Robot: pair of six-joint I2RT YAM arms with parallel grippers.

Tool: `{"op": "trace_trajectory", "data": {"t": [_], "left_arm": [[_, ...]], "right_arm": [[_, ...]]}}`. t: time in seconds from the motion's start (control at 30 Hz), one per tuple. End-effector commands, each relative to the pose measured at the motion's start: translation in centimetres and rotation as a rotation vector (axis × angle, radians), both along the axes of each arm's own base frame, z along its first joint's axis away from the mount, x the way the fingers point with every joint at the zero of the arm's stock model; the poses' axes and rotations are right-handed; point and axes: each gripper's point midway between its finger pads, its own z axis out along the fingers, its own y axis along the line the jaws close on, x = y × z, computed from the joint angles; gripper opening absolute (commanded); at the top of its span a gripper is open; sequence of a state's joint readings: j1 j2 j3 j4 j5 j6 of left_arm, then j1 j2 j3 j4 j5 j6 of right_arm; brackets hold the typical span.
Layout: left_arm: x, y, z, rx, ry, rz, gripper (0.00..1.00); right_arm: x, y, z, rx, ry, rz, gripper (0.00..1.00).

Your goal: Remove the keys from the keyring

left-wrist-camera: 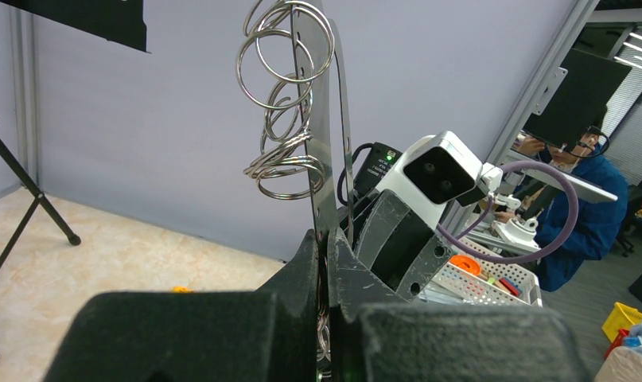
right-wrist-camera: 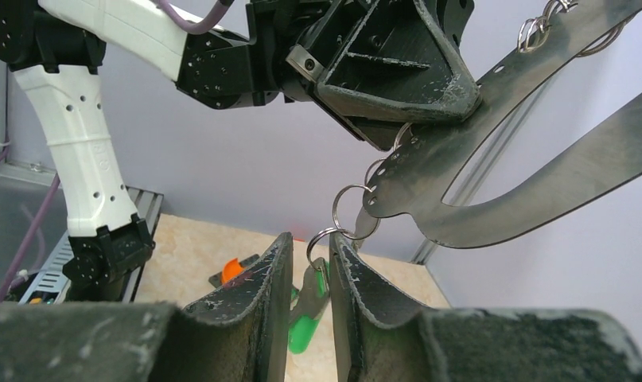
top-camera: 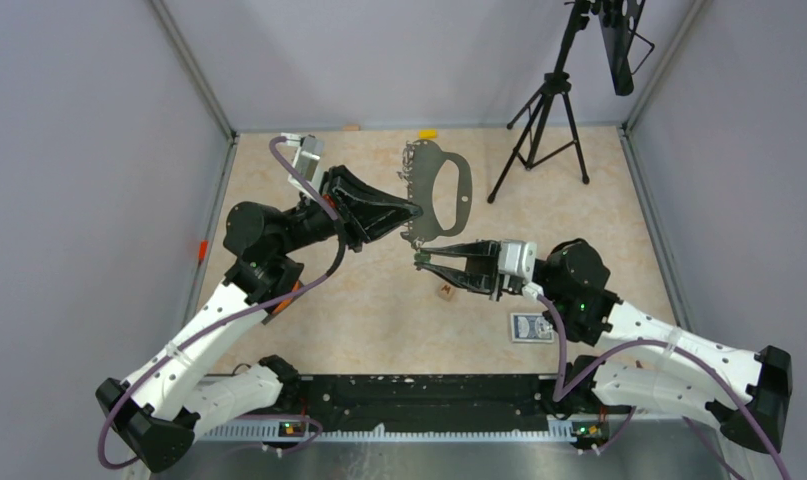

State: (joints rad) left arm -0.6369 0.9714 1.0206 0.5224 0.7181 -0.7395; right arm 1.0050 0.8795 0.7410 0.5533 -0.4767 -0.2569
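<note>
Beige table (top-camera: 379, 310) between grey walls. Clamps keyring (right-wrist-camera: 453, 151) tight in left tool (top-camera: 415, 212), held in the air over the table's middle. Doesn't yet pinch green key (right-wrist-camera: 305, 326), hung by a small ring (right-wrist-camera: 351, 205) from the keyring's lower end, in narrowly set right tool (right-wrist-camera: 309, 243).
</note>
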Motion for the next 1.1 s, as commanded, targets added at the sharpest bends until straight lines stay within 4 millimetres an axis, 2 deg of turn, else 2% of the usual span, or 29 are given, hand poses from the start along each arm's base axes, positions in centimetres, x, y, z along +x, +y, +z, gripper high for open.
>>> {"op": "trace_trajectory", "data": {"t": [0.0, 0.7, 1.07], "left_arm": [[-0.8, 0.4, 1.1, -0.041, -0.046, -0.013, 0.0], [-0.9, 0.4, 1.3, -0.047, -0.05, -0.012, 0.0], [-0.8, 0.4, 1.3, -0.046, -0.051, -0.011, 0.0]], "right_arm": [[-0.6, -0.5, 3.1, 0.071, -0.04, 0.019, 0.23], [-0.1, 0.2, 1.2, 0.019, -0.017, 0.016, 0.23], [0.0, 0.3, 1.0, 0.011, -0.017, 0.012, 0.22]]}}
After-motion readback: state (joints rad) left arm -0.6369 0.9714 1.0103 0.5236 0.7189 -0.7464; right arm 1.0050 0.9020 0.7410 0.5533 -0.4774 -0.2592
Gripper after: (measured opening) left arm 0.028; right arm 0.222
